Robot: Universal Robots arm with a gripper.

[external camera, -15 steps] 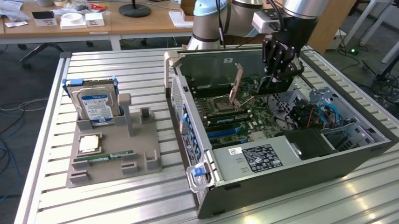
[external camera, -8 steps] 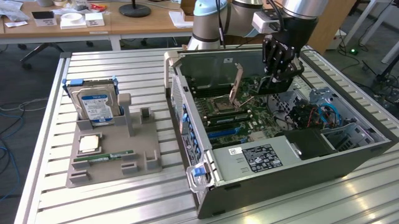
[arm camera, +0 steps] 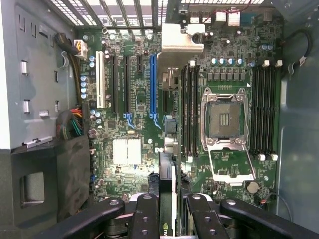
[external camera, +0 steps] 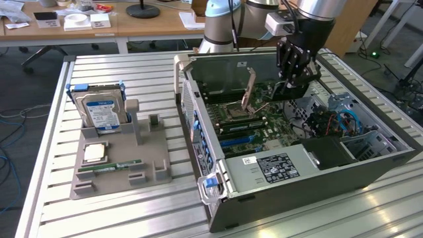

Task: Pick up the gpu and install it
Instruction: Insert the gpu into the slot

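Note:
My gripper (external camera: 291,85) reaches down into the open computer case (external camera: 290,186) and is shut on the gpu (external camera: 290,92), a dark flat card hanging just above the motherboard (external camera: 246,126). In the wrist view the gpu (arm camera: 167,186) shows edge-on between my black fingers (arm camera: 144,214), with the gripper (arm camera: 167,211) over the board's lower edge. The card's edge points along the row of expansion slots, close to the long blue slot (arm camera: 153,84) and slightly to one side of it. It hovers over the board and I cannot tell whether it touches it.
Inside the case lie an open CPU socket (arm camera: 224,117), RAM slots (arm camera: 190,109), cable bundles (external camera: 340,121) and a grey power supply (external camera: 327,151). On the slatted table (external camera: 119,218), at the exterior view's left, a grey holder (external camera: 152,173) carries a hard drive (external camera: 100,111), a CPU (external camera: 94,152) and a green RAM stick (external camera: 109,166).

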